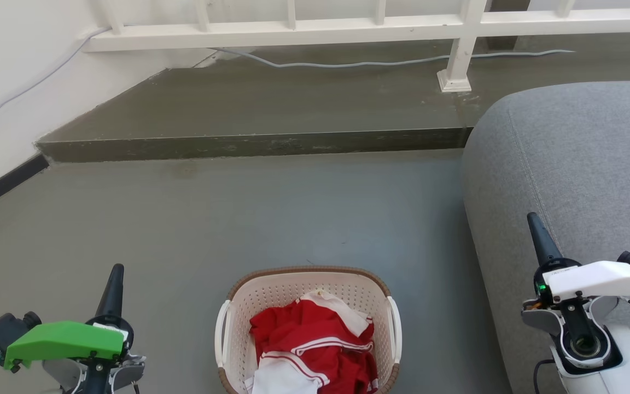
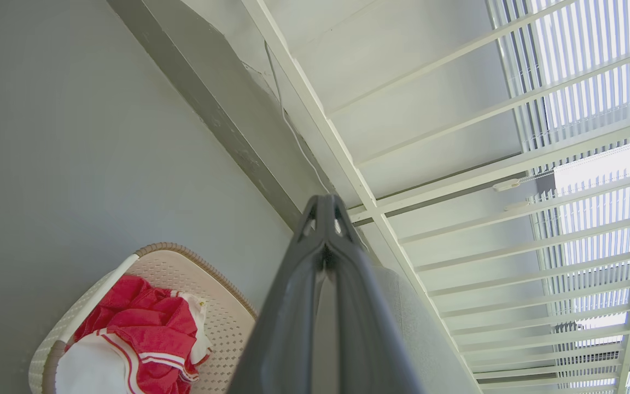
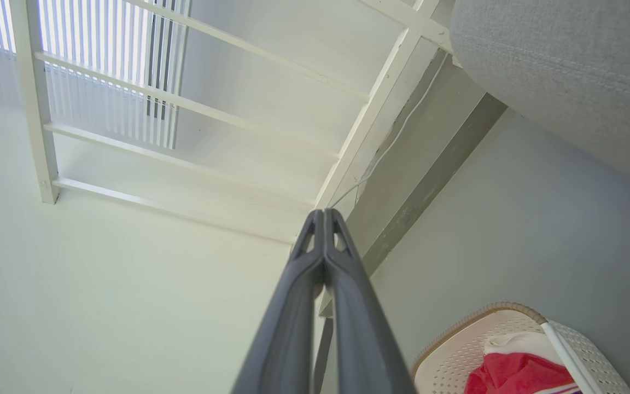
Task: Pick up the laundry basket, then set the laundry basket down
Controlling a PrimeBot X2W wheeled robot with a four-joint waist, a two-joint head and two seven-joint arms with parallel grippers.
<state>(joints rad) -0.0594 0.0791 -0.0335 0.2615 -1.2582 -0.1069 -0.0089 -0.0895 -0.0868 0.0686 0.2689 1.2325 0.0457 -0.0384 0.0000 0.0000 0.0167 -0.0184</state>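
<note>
Left claw (image 1: 116, 273) and right claw (image 1: 534, 224), fingers pressed together and empty, flank the laundry basket (image 1: 309, 270) on the floor (image 1: 293, 208)
A level lift likely needs both spread, lowered and closed evenly on the side handles (image 1: 221, 334)

laundry basket (image 1: 287, 293) cream, perforated, brown rim; clothes (image 1: 315, 339) red-white, perhaps striped

**Basket on a grey floor**

A laundry basket (image 1: 307, 270) stands on the smooth grey floor (image 1: 271, 219), near a grey sofa (image 1: 566, 164) that rests on the floor to its right. Behind them, a raised step (image 1: 293, 98) carries a white railing post (image 1: 460, 60) and a pale cable (image 1: 348, 64).
</note>
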